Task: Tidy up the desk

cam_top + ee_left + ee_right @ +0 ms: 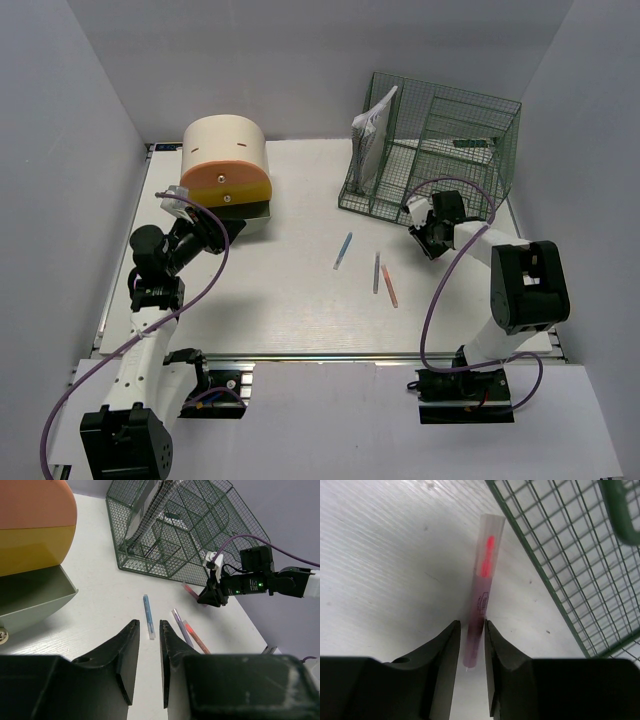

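Since the pens lie flat on the worktop (290, 315), which fills the middle of the top view, a low approach from above suits them, and the right arm is posed for that. At lower left the left arm (150, 270) leans toward the box. Its jaws are slightly parted with nothing between them, and they point across the worktop at the loose pens.

Mid-frame lie a blue pen (343, 250), a purple pen (376, 272) and a red pen (389, 292), near one another but not touching. Right of them the right arm (520, 280) bends low. Its jaws sit close on either side of the near end of a pink pen (482, 580), which lies just beside the foot of the rack (400, 203). They do not press it yet.

At far left the box (225, 160) has its drawer (35, 595) out, probably to receive pens. At far right the rack holds papers (370, 135) upright in its left compartment.
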`<state>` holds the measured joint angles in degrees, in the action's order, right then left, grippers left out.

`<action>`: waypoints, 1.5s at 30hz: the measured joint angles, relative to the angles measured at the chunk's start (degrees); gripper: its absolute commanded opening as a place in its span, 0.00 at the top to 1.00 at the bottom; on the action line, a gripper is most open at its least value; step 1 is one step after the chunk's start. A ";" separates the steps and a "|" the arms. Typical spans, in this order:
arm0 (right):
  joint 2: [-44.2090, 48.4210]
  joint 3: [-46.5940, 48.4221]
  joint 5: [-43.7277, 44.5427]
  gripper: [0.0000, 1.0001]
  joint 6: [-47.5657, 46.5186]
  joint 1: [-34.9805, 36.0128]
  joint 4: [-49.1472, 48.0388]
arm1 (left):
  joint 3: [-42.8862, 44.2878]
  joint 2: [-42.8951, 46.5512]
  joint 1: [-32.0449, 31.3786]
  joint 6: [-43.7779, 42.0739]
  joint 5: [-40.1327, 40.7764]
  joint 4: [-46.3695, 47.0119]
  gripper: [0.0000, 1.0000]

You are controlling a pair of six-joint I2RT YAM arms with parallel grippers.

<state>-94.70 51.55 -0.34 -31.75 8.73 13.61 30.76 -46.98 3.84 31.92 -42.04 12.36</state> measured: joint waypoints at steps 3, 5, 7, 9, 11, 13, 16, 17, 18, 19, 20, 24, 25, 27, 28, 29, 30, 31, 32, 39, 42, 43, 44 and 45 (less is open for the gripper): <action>-0.17 0.09 -2.27 0.69 -0.85 -0.07 0.07 | 0.00 0.00 0.00 -0.02 0.00 -0.09 0.66; -0.24 0.09 -3.61 0.70 -1.60 -0.09 0.15 | 0.00 0.00 0.00 -0.02 0.00 -0.13 0.66; -0.28 0.09 -4.46 0.72 -1.97 -0.09 0.20 | 0.00 0.00 0.00 -0.04 0.00 -0.15 0.66; -0.42 0.09 -4.90 0.74 -2.23 -0.07 0.20 | 0.00 0.00 0.00 -0.07 0.00 -0.17 0.66; -0.57 0.09 -5.16 0.76 -2.45 -0.07 0.20 | 0.00 0.00 0.00 -0.15 0.00 -0.17 0.66; -0.74 0.22 -5.35 0.81 -2.56 -0.04 0.24 | 0.00 0.00 0.00 -0.22 0.00 -0.17 0.66; -1.05 0.59 -5.46 0.94 -2.97 -0.02 0.39 | 0.00 0.00 0.00 -0.24 0.00 -0.15 0.66; -1.05 0.66 -5.40 0.96 -3.10 0.00 0.52 | 0.00 0.02 0.00 -0.24 -0.04 -0.15 0.66; -1.05 0.72 -5.38 1.00 -3.26 0.00 0.70 | 0.00 0.02 0.00 -0.26 -0.07 -0.15 0.66; -1.05 0.81 -5.31 1.00 -3.41 0.02 0.92 | 0.00 0.07 0.00 -0.26 -0.17 -0.15 0.66; -1.03 0.83 -5.25 1.00 -3.50 0.04 1.03 | 0.00 0.15 0.00 -0.28 -0.31 -0.13 0.66; -0.52 1.18 -6.32 1.00 -4.39 0.07 2.73 | -0.02 1.27 0.00 -0.44 -0.70 0.09 0.65; -0.33 1.31 -7.26 1.00 -4.55 0.09 4.50 | -0.02 1.79 0.00 -0.44 -0.70 0.20 0.65; 0.79 2.01 -9.33 1.00 -4.74 0.44 9.31 | -0.02 2.75 0.00 -0.46 -0.70 0.44 0.65; 1.31 2.64 -10.27 1.00 -4.74 0.83 11.76 | -0.02 3.15 0.00 -0.52 -0.68 0.52 0.65; 1.88 3.69 -11.13 1.00 -4.72 1.33 14.34 | -0.02 3.43 0.00 -0.63 -0.63 0.55 0.65; 2.51 5.27 -12.15 1.00 -4.70 2.03 16.81 | -0.02 3.63 0.00 -0.70 -0.59 0.55 0.65; 3.08 7.23 -13.05 1.00 -4.68 2.86 18.82 | -0.02 3.76 0.02 -0.85 -0.48 0.52 0.65; 3.63 9.20 -13.81 1.00 -4.68 3.69 20.00 | -0.02 3.87 0.07 -0.96 -0.35 0.50 0.65; 4.44 25.57 -16.55 1.00 -4.90 14.43 23.28 | -0.02 4.76 0.09 -2.14 2.75 -1.68 0.66; 0.66 33.68 -15.96 1.00 -5.84 20.46 23.85 | -0.02 4.90 0.09 -2.80 4.74 -2.95 0.66; -1.70 37.29 -15.30 1.00 -6.27 22.71 24.30 | -0.02 5.07 0.11 -3.10 5.62 -3.52 0.66; -3.98 40.37 -14.73 1.00 -6.80 24.59 24.06 | -0.02 5.33 0.11 -3.50 6.40 -4.13 0.66; -6.25 43.19 -13.90 1.00 -7.48 26.45 23.89 | -0.02 5.70 0.11 -3.78 7.21 -4.72 0.66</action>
<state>-100.95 94.74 -14.24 -39.22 35.18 37.50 30.74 -41.28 3.95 28.14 -34.83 7.64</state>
